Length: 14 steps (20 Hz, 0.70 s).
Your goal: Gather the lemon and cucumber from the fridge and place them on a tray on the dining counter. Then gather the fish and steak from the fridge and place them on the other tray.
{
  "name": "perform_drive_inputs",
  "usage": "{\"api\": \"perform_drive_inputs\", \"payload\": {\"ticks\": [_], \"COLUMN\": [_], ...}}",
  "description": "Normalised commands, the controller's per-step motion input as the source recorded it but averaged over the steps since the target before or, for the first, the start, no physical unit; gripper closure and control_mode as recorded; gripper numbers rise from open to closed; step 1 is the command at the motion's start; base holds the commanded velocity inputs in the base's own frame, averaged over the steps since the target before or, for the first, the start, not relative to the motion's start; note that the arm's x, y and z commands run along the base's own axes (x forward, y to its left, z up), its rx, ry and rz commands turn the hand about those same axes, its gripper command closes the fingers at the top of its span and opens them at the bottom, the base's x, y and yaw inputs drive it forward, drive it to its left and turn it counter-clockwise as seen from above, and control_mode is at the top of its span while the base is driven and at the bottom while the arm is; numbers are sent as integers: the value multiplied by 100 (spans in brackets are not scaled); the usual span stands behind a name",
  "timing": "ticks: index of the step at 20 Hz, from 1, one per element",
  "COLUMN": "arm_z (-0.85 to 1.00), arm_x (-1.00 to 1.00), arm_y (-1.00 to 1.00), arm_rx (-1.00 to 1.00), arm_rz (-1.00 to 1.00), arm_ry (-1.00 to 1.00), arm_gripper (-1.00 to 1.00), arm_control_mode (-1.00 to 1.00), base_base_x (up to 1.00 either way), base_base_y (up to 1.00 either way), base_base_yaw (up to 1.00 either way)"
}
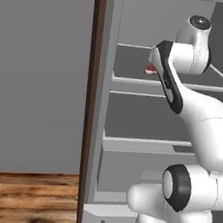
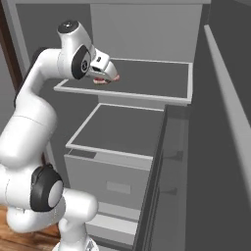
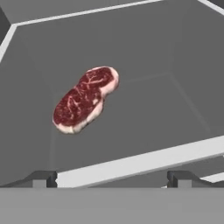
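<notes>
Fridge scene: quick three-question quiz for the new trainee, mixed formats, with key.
1. True or false: the steak lies flat on a fridge shelf.
2. The gripper is: A) shut on the steak B) open, short of the steak C) holding a lemon.
3. Fill in: the fridge door stands ____.

Key: 1 true; 2 B; 3 open.

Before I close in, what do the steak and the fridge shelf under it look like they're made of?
Steak: raw meat by its look, dark red with white marbling and a pale fat rim; soft, likely slippery.
Shelf: a flat, matte dark grey panel with a pale front edge; looks rigid, plastic or painted metal, hard to say which in this rendering.
</notes>
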Motion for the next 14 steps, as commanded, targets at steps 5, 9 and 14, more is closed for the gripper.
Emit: {"api": "perform_drive_inputs", "payload": {"ticks": [5, 9, 14], "arm_z": [-8, -10, -11], "arm_x": [31, 27, 27], "arm_y": [8, 5, 9], "arm_rx": [0, 0, 0], "arm_rz": [0, 0, -1], "arm_ry": [2, 0, 0], "arm_gripper": [-100, -100, -100], "arm_control_mode": [-100, -100, -100], "base_base_x": [0, 0, 0], "base_base_y": [0, 0, 0], "base_base_yaw": [0, 0, 0]}}
